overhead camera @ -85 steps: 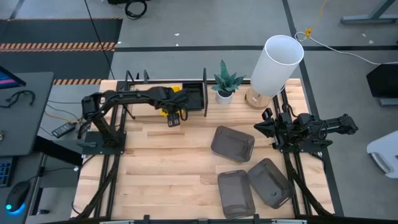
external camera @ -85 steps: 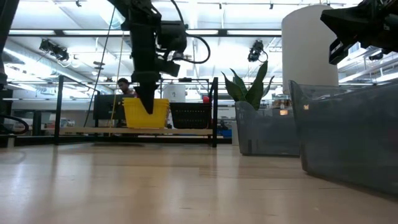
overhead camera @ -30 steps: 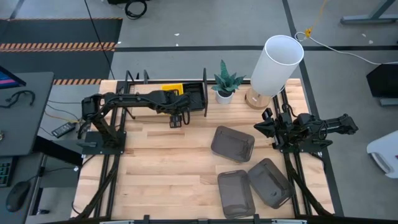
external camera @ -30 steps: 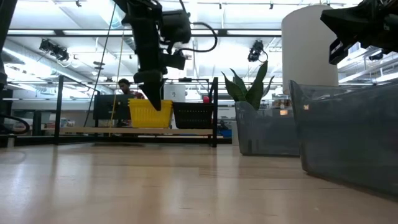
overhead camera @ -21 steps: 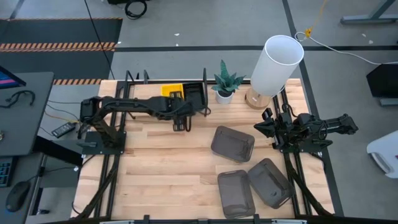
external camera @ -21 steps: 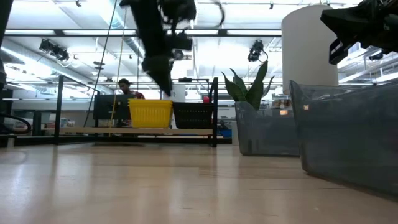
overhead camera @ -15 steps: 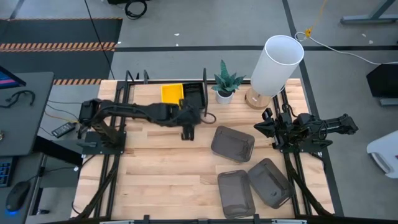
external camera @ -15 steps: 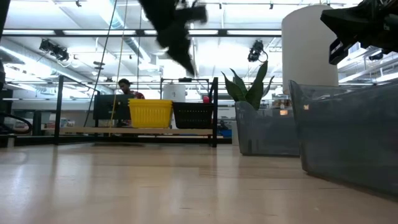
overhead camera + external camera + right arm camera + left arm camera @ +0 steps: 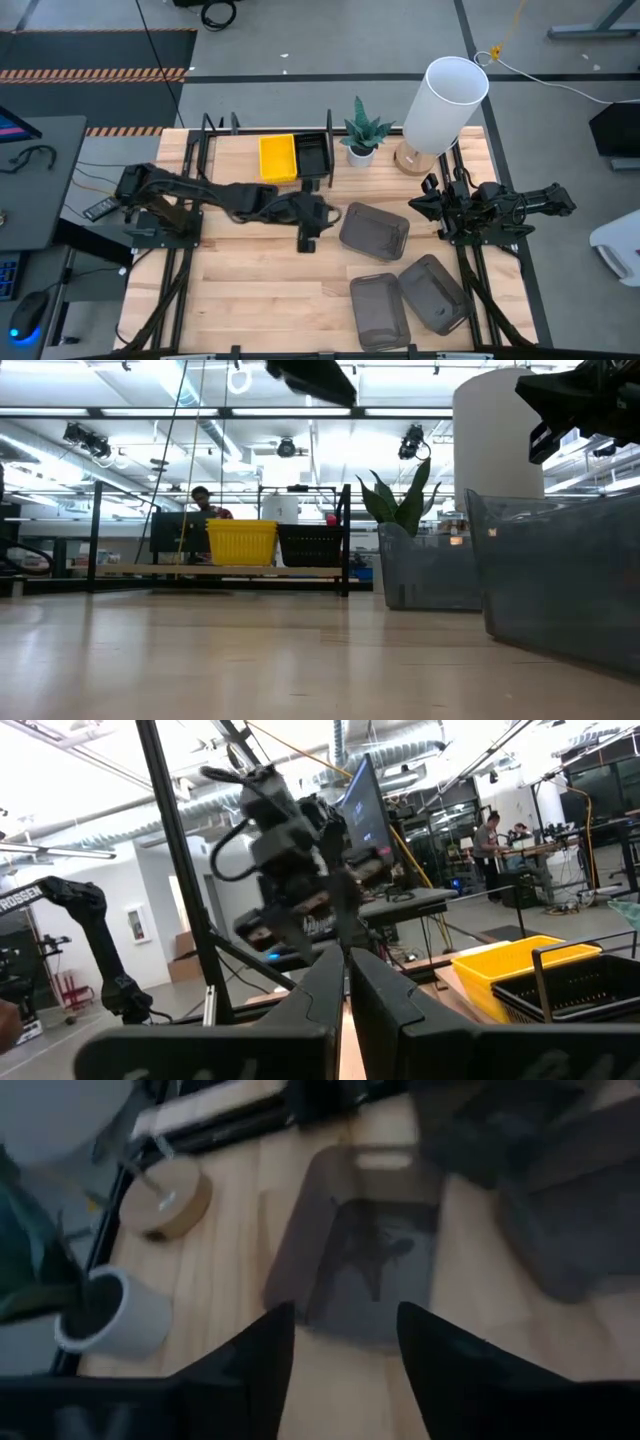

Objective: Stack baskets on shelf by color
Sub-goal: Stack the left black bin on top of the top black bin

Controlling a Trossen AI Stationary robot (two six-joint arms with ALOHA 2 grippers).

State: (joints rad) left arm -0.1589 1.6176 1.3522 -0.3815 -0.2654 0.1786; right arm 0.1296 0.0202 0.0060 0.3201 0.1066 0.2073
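The yellow basket (image 9: 277,157) sits on the shelf (image 9: 225,150) against the black basket (image 9: 312,155). At five o'clock, three grey baskets (image 9: 374,231) lie on the table. The left gripper (image 9: 306,238) hovers beside them, jaws apart, empty. The right gripper (image 9: 427,204), seemingly closed and empty, waits at three o'clock.

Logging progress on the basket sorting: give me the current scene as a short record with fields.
on the shelf: yellow basket beside black basket, on the shelf
still on the table: three grey baskets, one nearer the shelf, two at the near edge
left end effector: open, empty, over bare table next to the nearest grey basket
right end effector: shut, empty, held above the table's right side
other items: potted plant, white lamp
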